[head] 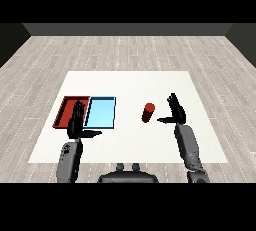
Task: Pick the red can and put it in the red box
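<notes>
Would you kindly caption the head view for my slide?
Open right hand beside the upright red can; left hand over the red tray.

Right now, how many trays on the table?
2: red tray at the left, partly behind the left hand; light blue tray touching its right side. None seem hidden.

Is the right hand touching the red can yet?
Apart. The head view shows bare white table between the red can and the right hand, whose open fingers and thumb stop short of the can.
</notes>
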Robot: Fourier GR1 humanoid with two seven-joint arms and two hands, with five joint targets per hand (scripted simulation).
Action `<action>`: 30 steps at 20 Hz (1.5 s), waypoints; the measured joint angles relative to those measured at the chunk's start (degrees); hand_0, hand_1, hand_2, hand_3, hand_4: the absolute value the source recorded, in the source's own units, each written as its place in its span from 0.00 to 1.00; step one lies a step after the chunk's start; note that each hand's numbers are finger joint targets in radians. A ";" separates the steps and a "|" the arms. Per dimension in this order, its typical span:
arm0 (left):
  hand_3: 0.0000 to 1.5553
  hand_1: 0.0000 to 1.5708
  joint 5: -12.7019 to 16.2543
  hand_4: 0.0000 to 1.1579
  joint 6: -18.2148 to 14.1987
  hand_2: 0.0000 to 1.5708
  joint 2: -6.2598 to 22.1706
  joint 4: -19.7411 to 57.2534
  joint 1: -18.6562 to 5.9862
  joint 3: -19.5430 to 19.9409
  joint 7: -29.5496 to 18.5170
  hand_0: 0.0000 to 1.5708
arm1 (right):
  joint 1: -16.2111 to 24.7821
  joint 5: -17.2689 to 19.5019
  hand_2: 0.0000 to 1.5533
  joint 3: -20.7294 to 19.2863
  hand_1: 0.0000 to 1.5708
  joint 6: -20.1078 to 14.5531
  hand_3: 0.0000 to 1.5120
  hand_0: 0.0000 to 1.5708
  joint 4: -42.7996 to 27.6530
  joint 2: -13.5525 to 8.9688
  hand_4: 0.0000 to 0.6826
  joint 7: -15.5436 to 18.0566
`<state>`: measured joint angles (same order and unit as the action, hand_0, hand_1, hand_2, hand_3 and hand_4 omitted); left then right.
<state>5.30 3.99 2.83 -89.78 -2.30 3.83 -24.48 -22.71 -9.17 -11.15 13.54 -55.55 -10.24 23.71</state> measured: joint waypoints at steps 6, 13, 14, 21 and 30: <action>0.00 0.00 0.63 0.00 0.10 0.00 -0.07 -1.56 0.34 -0.19 1.77 0.00 | -4.10 0.46 0.00 0.26 0.00 0.25 0.00 0.00 8.23 1.21 0.00 3.26; 0.00 0.00 0.91 0.00 -0.19 0.00 -0.50 -2.34 1.12 -0.24 1.50 0.00 | -4.51 0.25 0.00 1.43 0.00 -0.16 0.00 0.00 10.79 3.72 0.00 3.89; 0.00 0.00 0.25 0.00 -0.99 0.00 -0.92 -1.99 0.20 -0.67 1.86 0.00 | -3.72 0.13 0.00 1.54 0.00 0.38 0.00 0.00 10.96 3.79 0.00 4.32; 0.00 0.00 0.12 0.00 -0.81 0.00 -0.83 -2.87 1.08 -0.97 1.73 0.00 | -7.10 0.04 0.00 1.02 0.00 0.77 0.00 0.00 17.77 3.78 0.00 6.25; 0.00 0.00 -0.06 0.00 -0.62 0.00 -0.30 -2.55 1.26 -0.45 1.08 0.00 | -13.56 0.01 0.00 -0.10 0.00 1.14 0.00 0.00 27.04 4.20 0.00 8.73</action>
<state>5.24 3.38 2.53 -92.33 -1.04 3.38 -23.40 -36.27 -9.16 -11.24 14.67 -28.51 -6.04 32.44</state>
